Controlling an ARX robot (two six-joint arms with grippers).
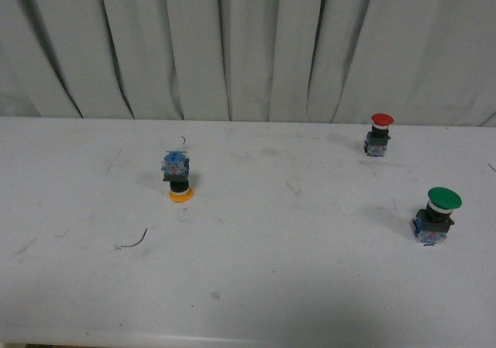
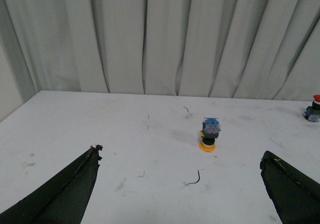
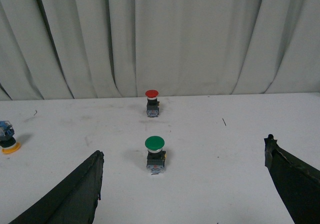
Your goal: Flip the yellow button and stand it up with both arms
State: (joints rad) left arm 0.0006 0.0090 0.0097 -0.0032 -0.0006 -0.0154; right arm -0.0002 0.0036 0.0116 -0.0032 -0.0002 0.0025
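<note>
1. I saw the yellow button [image 1: 178, 176] left of centre on the table, cap down and blue block up, so it needed flipping.
2. My left gripper [image 2: 180, 154] gaped wide and empty, facing it.
3. My right gripper [image 3: 184, 146] was also spread and empty, facing the green button [image 3: 155, 154].

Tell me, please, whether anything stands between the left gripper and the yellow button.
Nothing solid does. In the left wrist view the open left gripper faces the yellow button, cap down, across bare table; only a thin dark curled strand lies flat in between.
</note>
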